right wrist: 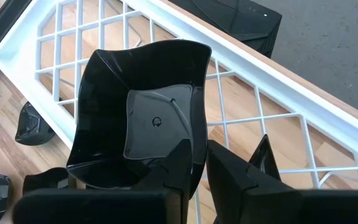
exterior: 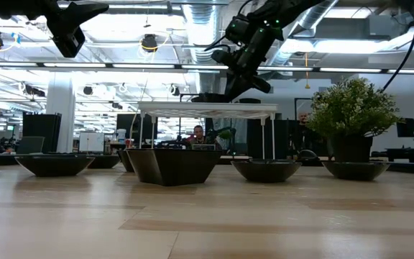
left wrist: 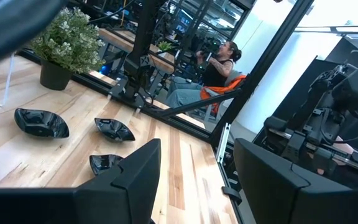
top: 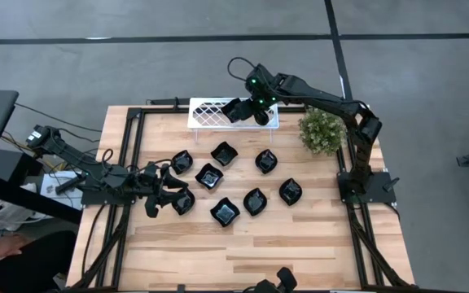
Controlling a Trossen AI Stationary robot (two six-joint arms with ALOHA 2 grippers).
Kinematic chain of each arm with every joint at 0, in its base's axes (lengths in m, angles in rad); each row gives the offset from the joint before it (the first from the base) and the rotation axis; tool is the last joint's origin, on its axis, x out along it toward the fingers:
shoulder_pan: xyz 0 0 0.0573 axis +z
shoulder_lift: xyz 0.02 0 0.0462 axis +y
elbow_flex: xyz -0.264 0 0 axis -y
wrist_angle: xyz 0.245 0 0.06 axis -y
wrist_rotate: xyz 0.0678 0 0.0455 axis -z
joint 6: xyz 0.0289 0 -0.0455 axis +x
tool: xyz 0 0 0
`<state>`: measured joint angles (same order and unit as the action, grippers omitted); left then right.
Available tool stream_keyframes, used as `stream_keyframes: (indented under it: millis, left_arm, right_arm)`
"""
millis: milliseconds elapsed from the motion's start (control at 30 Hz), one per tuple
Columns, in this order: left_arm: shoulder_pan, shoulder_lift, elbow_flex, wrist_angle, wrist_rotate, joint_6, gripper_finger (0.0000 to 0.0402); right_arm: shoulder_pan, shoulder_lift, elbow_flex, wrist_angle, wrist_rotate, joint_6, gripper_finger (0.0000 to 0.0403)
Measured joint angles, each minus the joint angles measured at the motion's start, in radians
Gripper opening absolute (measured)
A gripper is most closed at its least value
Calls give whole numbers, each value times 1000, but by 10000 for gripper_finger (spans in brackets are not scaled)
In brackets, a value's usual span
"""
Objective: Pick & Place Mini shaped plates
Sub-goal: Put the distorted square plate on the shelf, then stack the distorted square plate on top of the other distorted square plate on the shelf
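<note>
Right gripper [right wrist: 194, 165] pinched rim of glossy black wavy-edged square plate [right wrist: 138, 115], no long axis, hollow up, over white lattice tray [right wrist: 278, 84]. Left gripper [top: 155, 195] half open, empty.

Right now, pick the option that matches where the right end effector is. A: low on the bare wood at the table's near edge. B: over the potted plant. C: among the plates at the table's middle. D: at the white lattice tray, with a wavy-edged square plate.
D: the right end effector sits over the white lattice tray, its fingers astride the rim of a wavy-edged square plate held above the lattice.
</note>
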<state>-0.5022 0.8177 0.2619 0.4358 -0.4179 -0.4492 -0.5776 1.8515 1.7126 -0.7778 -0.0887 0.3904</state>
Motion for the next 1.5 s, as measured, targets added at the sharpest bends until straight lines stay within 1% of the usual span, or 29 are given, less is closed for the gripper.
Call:
stream_keyframes:
  millis: [433, 867, 1033, 1267, 1500]
  left_arm:
    - [0, 0, 0, 0, 0, 0, 205]
    - [0, 0, 0, 0, 0, 0, 205]
    - [0, 0, 0, 0, 0, 0, 205]
    - [0, 0, 0, 0, 0, 0, 205]
    - [0, 0, 0, 0, 0, 0, 205]
  right_arm:
    - [-1, -2, 56, -29, 4, -45, 44]
    - [-3, -2, 56, -30, 7, -77, 44]
    - [0, -5, 56, -31, -39, -84, 44]
    - [56, -66, 58, -31, -48, -101, 44]
    - [183, -150, 58, -59, -48, -104, 44]
